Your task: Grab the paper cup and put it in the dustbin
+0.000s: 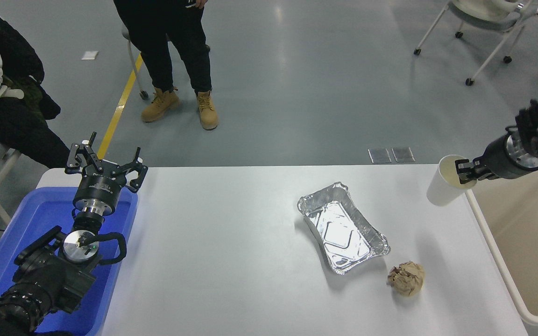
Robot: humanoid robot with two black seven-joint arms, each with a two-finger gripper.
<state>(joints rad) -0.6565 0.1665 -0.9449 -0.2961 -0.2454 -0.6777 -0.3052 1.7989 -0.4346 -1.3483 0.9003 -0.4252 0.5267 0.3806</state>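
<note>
The paper cup [445, 183] is held clear of the white table [231, 242], above its far right corner and just beside the dustbin [526, 242]. Its long axis is tilted: the open mouth faces up and to the right, toward the dustbin, while the narrower base points down and to the left. The cream interior is visible at the mouth.

The right gripper [465, 170] is clamped on the cup's rim at the right side, one finger inside the mouth and one outside. The right arm enters from the right edge, raised above the dustbin's far end, with the wrist pointing left.

The left gripper [105, 163] is parked at the lower left over the blue bin [31, 224], its fingers spread apart and holding nothing.

A foil tray [341, 226] lies on the table, angled, with a crumpled brown paper ball [406, 277] near its closest corner. No legible writing appears on the cup or either bin.
</note>
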